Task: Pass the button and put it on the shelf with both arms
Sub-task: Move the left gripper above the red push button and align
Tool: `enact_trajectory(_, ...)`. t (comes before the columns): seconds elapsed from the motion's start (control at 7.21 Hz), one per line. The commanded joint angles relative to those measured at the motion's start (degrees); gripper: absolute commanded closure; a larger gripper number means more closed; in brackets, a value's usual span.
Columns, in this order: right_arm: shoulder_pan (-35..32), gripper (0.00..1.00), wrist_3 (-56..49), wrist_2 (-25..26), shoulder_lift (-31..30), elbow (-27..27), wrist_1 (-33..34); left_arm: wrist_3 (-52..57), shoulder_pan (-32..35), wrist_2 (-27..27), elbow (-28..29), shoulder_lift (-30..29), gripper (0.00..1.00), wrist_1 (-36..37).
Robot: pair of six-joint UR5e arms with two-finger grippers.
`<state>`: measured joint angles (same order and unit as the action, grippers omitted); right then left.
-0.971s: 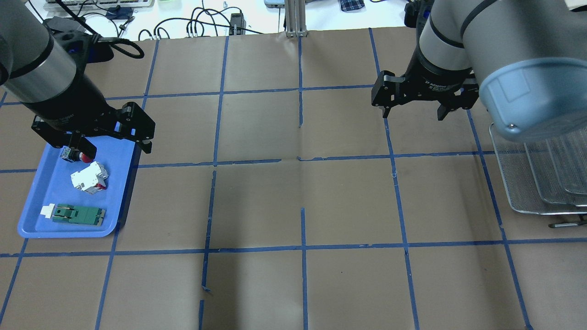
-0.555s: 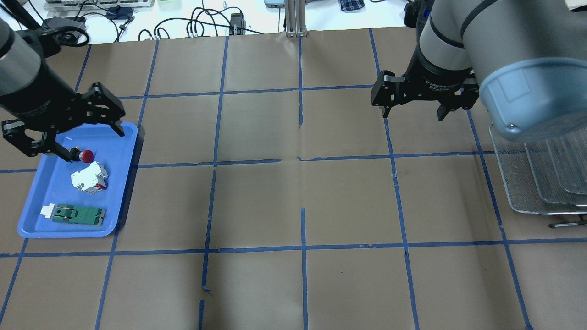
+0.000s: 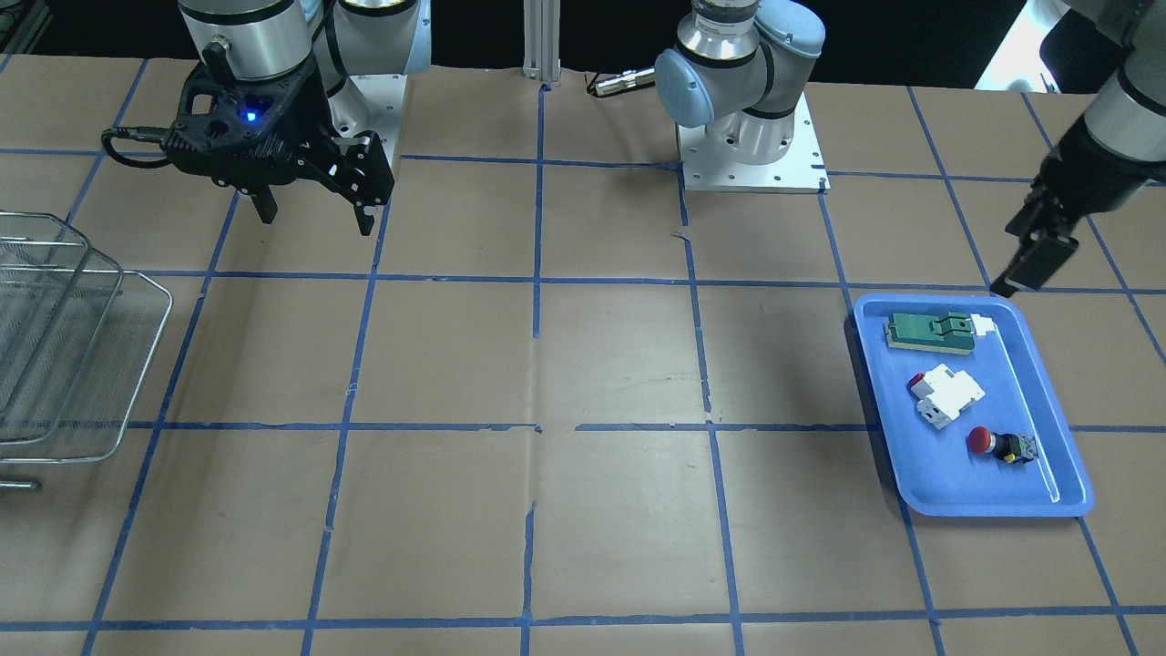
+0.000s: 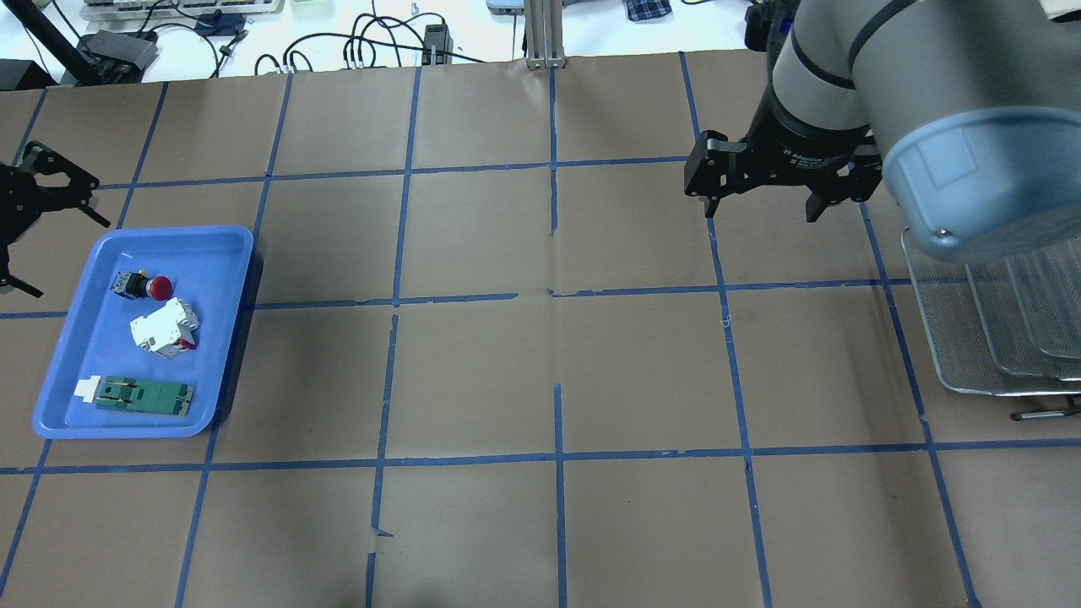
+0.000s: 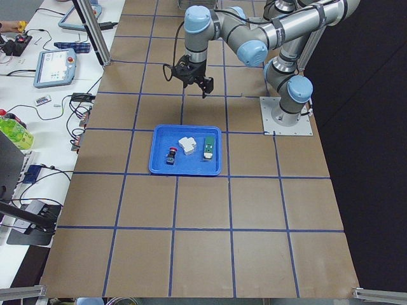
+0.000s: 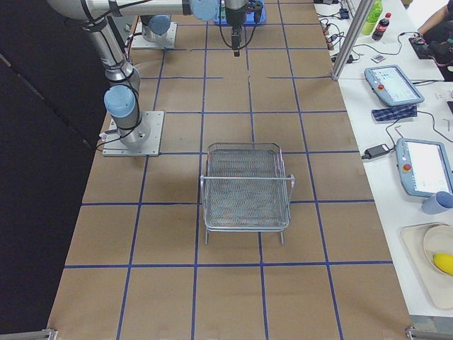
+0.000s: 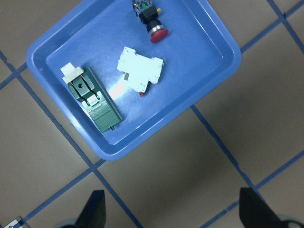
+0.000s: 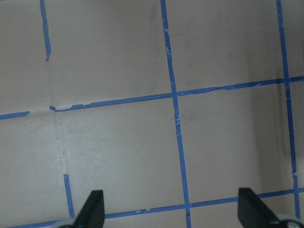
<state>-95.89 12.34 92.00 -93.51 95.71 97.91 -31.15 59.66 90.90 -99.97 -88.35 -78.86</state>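
The small push-button with the round red cap and black body (image 4: 145,287) lies on its side at the far end of the blue plastic tray (image 4: 245,253), beside a white block (image 4: 165,331). The left black two-finger gripper (image 7: 173,210) hangs off the tray's left side, clear of the button, fingers spread wide and empty. A second ago it was high over the tray near the button; it has since pulled away without it. The right black gripper (image 4: 760,211), likewise spread and empty, has not moved, near the silver wire-mesh shelf (image 4: 963,355).
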Motion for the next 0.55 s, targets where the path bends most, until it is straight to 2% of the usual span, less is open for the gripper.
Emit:
enact_trajectory(0.0, 0.0, 0.0, -0.3, 0.2, -0.09, 0.0, -0.09, -1.91, -4.79, -0.02, -0.57, -6.8, 0.0, 8.68)
enact_trajectory(0.14, 0.0, 0.0, -0.3, 0.2, -0.09, 0.0, -0.18, -2.33, -5.34, -0.02, -0.57, -9.88, 0.0, 8.81)
enact_trajectory(0.42, 0.0, 0.0, -0.39, 0.2, -0.62, -0.09, -0.18, -4.61, -6.04, 0.15, 0.3, -15.94, 0.0, 16.68)
